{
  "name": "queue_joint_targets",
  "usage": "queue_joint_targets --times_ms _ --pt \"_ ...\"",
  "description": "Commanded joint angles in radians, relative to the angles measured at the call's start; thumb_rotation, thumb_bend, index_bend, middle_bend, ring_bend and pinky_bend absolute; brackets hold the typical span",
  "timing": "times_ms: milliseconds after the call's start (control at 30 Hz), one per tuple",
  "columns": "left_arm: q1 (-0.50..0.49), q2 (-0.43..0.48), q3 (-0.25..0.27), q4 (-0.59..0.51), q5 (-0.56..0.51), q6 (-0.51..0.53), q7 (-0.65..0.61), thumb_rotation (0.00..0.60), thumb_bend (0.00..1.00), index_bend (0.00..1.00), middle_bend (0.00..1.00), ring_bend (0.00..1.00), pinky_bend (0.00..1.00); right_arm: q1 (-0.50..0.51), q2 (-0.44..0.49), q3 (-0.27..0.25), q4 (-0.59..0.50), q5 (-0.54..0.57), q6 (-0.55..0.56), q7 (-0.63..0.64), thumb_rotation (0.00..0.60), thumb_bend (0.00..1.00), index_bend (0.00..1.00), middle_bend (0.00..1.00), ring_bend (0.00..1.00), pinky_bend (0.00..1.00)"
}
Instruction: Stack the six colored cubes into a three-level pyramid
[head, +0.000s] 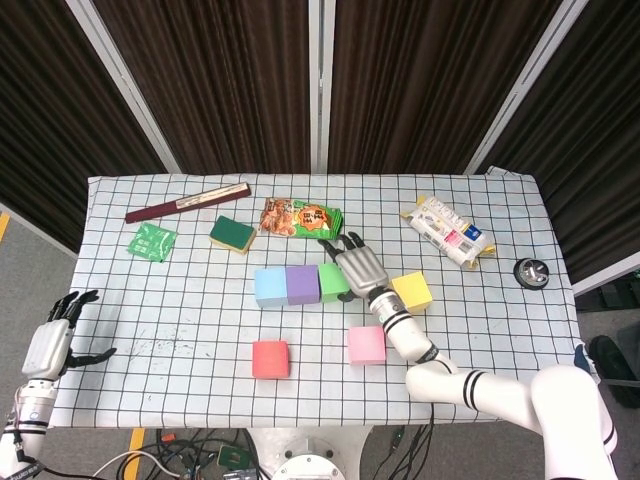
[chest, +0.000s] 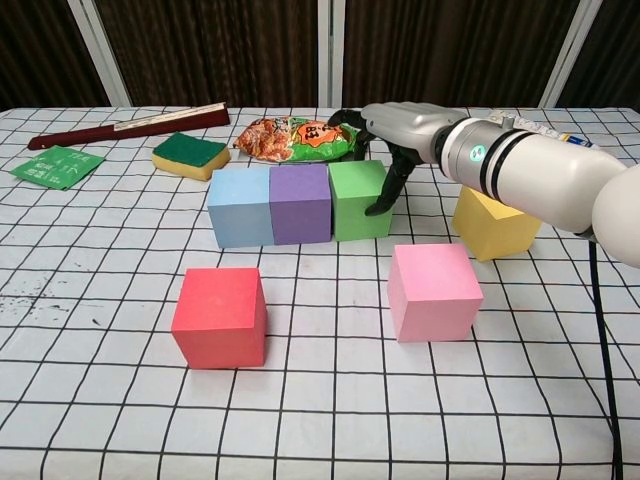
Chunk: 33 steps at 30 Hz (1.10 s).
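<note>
1. The base row stands mid-tabletop: a light-blue foam cube (chest: 240, 206), a purple foam cube (chest: 300, 203) and a green foam cube (chest: 359, 198) side by side, faces touching or nearly so.
2. The right robot hand (chest: 398, 128) sits at the green cube's right face, thumb at the cube's front and fingers behind it, holding it between them. The left robot hand (head: 58, 338) hangs off the tabletop's left edge, fingers apart and holding nothing.
3. To finish this step well, I judge the row should be squared gently from the right (a hard shove would skew all three), then the hand opened and lifted straight clear.
4. Right of the green cube waits a yellow foam cube (chest: 495, 222); in front of the row lie a pink foam cube (chest: 434, 290) and a red foam cube (chest: 219, 316), well apart.
5. The tabletop (head: 180, 330) wears a white, black-gridded cloth; dark curtains (head: 230, 80) hang behind it.
</note>
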Motion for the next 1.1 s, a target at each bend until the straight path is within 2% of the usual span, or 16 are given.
queue_joint_targets --times_ms 33,433,1100 --pt "-0.001 0.000 0.001 0.001 0.001 -0.001 -0.002 0.600 0.00 0.13 0.16 0.04 0.06 0.004 0.004 0.003 -0.008 0.010 0.003 -0.015 0.600 0.12 0.00 0.47 0.07 0.00" --pt "-0.002 -0.003 0.003 0.013 0.003 -0.006 -0.022 0.600 0.00 0.13 0.16 0.04 0.06 0.029 0.004 0.012 -0.039 0.119 0.007 -0.102 0.600 0.12 0.00 0.47 0.07 0.00" --pt "-0.006 -0.003 0.005 0.018 0.004 -0.013 -0.035 0.600 0.00 0.13 0.16 0.04 0.06 0.050 -0.003 0.008 -0.040 0.164 0.016 -0.128 0.600 0.12 0.00 0.47 0.07 0.00"
